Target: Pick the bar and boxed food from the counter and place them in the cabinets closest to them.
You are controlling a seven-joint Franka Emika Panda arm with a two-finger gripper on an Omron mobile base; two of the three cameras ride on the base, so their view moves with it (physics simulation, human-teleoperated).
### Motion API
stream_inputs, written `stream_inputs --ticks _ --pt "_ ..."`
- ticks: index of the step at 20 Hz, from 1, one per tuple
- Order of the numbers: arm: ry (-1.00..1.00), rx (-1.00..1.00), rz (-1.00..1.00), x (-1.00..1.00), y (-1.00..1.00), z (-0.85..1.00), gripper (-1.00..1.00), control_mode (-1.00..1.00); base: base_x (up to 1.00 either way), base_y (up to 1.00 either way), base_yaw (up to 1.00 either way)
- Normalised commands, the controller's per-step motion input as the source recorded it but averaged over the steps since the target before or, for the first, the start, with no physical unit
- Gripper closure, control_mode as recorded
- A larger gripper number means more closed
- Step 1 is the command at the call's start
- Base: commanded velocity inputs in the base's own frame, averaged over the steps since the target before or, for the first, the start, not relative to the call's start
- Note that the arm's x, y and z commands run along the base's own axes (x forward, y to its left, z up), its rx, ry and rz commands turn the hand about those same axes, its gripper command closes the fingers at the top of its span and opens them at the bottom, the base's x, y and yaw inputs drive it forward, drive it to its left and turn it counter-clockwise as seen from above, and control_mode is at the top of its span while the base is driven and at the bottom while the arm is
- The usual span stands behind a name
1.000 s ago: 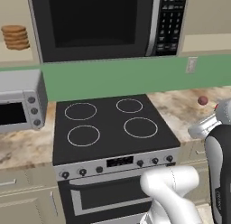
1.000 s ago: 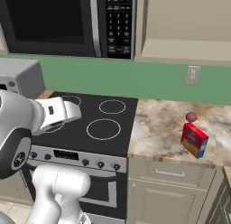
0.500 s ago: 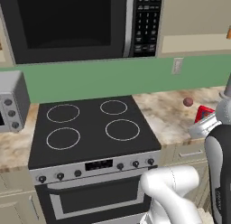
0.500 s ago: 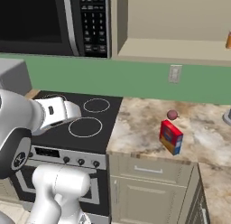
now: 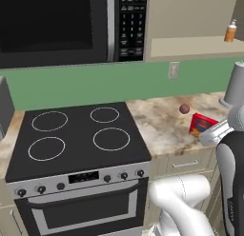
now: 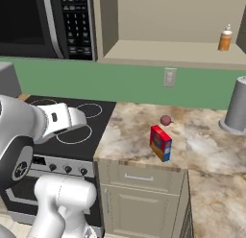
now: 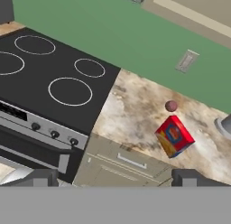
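I see the boxed food (image 6: 160,142) standing upright on the marbled surface (image 6: 202,150), just right of the black stovetop (image 5: 76,135) and near the surface's front edge. A small dark-red ball (image 6: 166,120) lies just behind it, toward the green back wall. In the hand view, the end effector (image 7: 116,177) shows two dark fingertips (image 7: 43,176) set wide apart with nothing between them, well apart from the carton. Above the surface, an open cabinet (image 6: 168,52) holds an orange bottle (image 6: 224,38) on its shelf at the right. A grey cylinder (image 6: 238,106) stands on the surface at the far right. The microwave (image 5: 71,28) hangs over the stovetop.
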Motion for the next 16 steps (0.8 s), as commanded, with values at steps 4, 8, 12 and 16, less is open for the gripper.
stream_inputs --ticks 4,8,12,16 --pt "0.00 0.00 0.00 0.00 0.00 0.00 -1.00 1.00 -0.02 -0.43 0.00" --pt "0.00 0.00 0.00 0.00 0.00 0.00 -1.00 1.00 -0.02 -0.36 0.00" --pt "0.00 0.00 0.00 0.00 0.00 0.00 -1.00 1.00 -0.03 -0.10 0.00" --pt "0.00 0.00 0.00 0.00 0.00 0.00 -1.00 1.00 0.00 0.00 0.00"
